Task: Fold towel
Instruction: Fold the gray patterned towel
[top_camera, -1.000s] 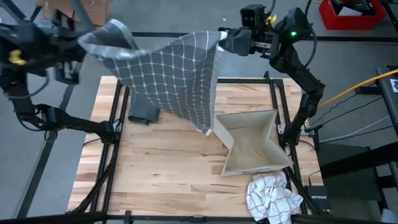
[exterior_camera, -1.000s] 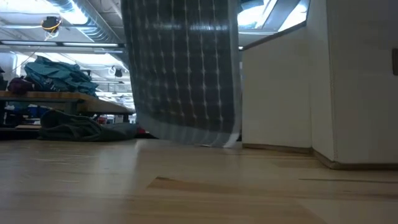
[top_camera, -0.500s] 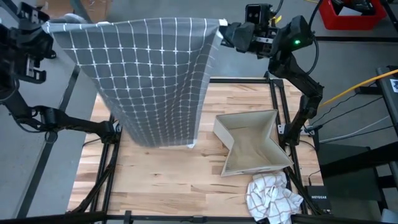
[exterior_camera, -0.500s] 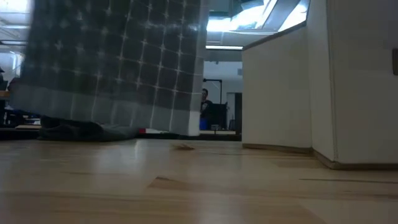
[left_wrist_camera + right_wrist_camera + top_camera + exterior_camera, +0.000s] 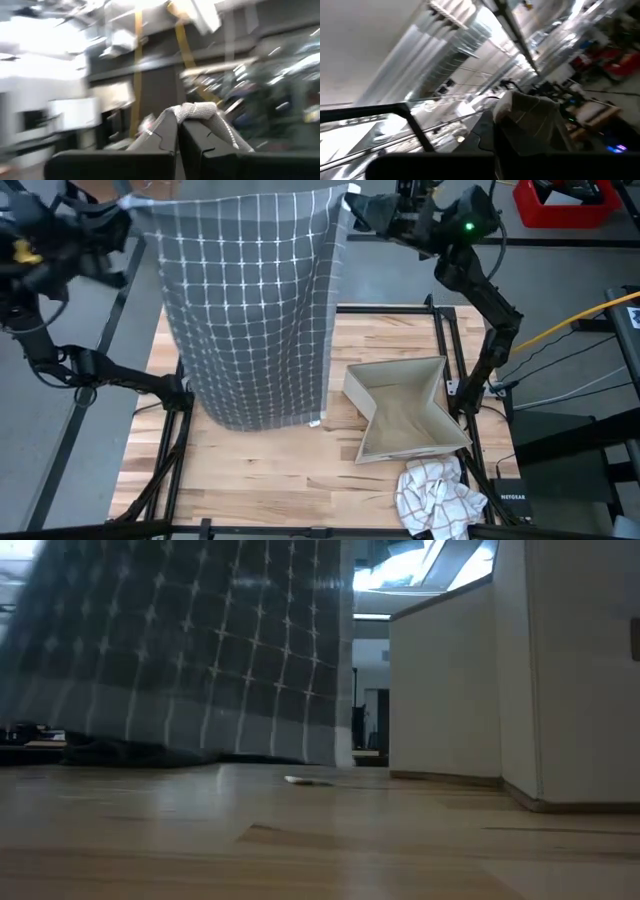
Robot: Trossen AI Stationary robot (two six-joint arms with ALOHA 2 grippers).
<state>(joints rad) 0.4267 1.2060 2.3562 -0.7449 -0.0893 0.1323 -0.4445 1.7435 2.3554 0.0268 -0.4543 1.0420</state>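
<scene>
Both jaws are clamped on the towel [image 5: 250,300]: your left gripper [image 5: 122,208] pinches one top corner, high beyond the bench's far left edge, and your right gripper [image 5: 350,202] pinches the other top corner, high beyond the far edge near the middle. You can see a bunched grey fold of cloth squeezed between the dark fingers [image 5: 165,137] in the left wrist view, and the same in the right wrist view. You have the grey, white-gridded towel hanging spread flat between the two grippers, its bottom hem just above the wooden bench [image 5: 260,470]. On your right side of the bench sits an open cardboard box [image 5: 405,412], and a crumpled white cloth [image 5: 435,495] lies near the front corner beside it.
</scene>
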